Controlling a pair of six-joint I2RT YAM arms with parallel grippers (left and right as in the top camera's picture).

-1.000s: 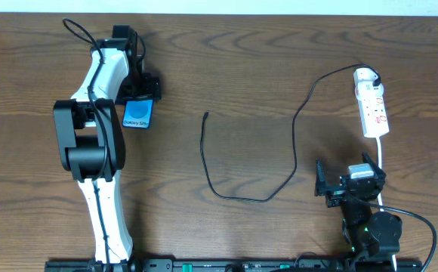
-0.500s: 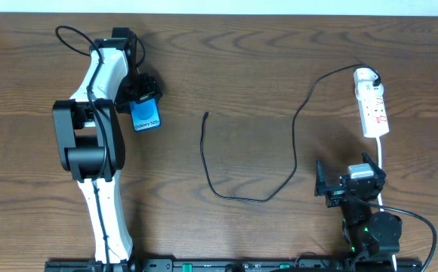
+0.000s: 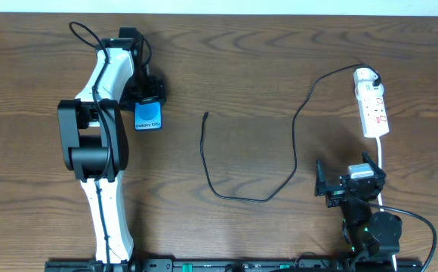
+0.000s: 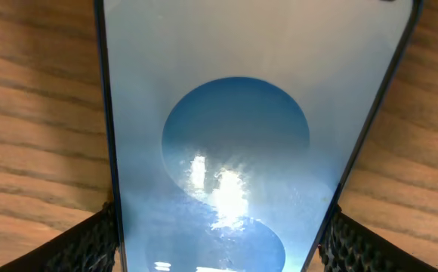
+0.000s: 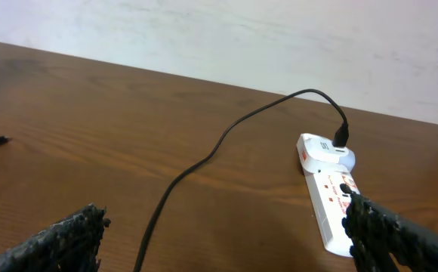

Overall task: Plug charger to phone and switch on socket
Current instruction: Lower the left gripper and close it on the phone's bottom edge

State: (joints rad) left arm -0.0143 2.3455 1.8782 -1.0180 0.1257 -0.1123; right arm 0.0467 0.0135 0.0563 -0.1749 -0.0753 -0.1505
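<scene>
Firstly, at the table's [image 3: 264,45] near right edge, right gripper [image 3: 345,185] sits folded low, fingers [image 5: 68,238] wide apart with nothing between them. Mid-table, the charger [image 3: 268,198] runs from its plug tip [image 3: 206,115] toward the front, loops, then goes back to the adapter [image 3: 365,75] on the socket [image 3: 373,106] at the far right.

Farther out on the left, left gripper [image 3: 148,102] is clamped across the phone [image 3: 149,118], pads [image 4: 90,242] on both long edges. That arm is stretched forward with the wrist pitched down. Whether the phone rests on the table cannot be told.

The phone's long axis runs near-to-far, as does the cable's free end. The plug tip lies to the phone's right, apart from it, and nearer the left arm than the right. Judgement: the free right arm must reach across for it.
</scene>
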